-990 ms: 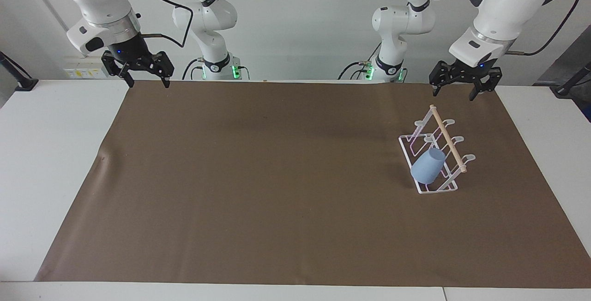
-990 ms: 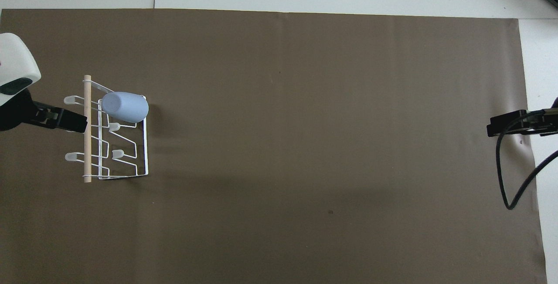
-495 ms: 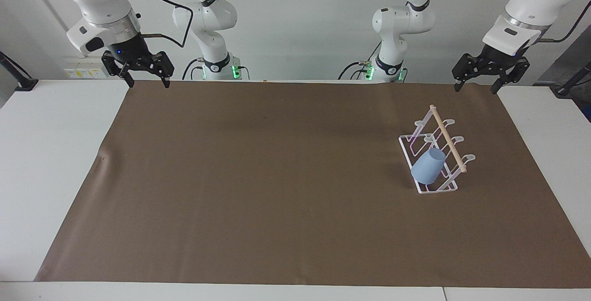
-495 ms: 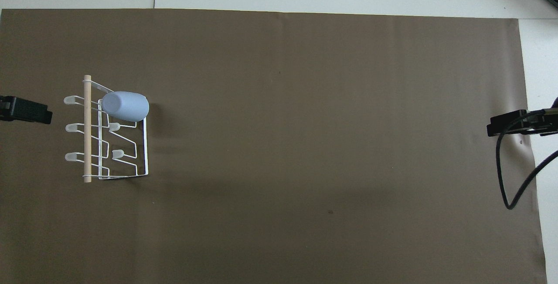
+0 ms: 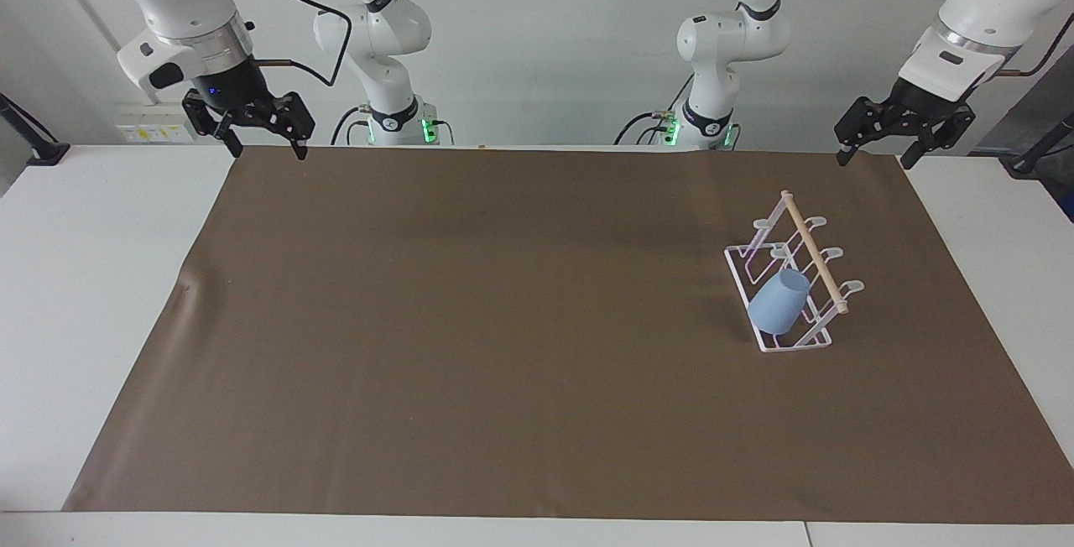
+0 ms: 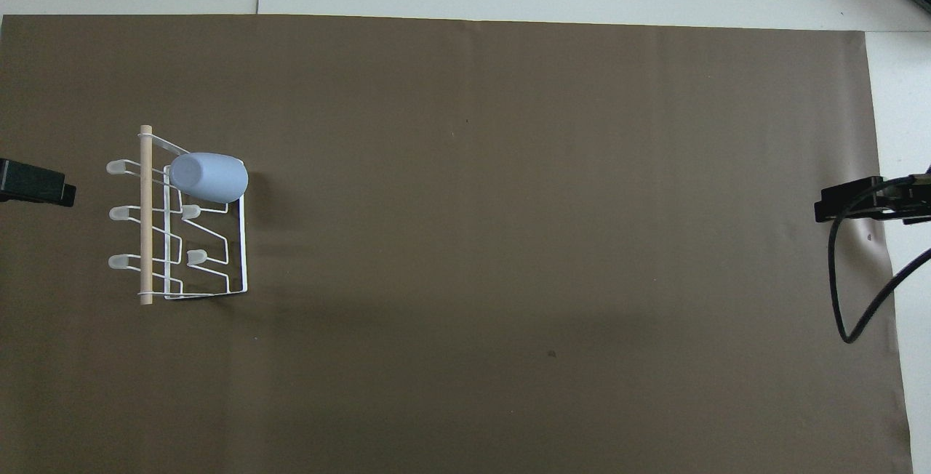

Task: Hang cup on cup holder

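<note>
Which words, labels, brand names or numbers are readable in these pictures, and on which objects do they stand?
None can be read.
cup: plain, no print.
cup holder: no label visible.
Yellow stickers on the wall socket strip: too small to read.
Small marks on the arm bases: too small to read.

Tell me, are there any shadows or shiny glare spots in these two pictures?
Facing view: the cup on the cup holder casts a soft shadow on the brown mat, with faint wide shadow bands nearer the robots; no glare. Overhead view: a dim shadow lies beside the cup, and a broad darker band crosses the matte mat.
</note>
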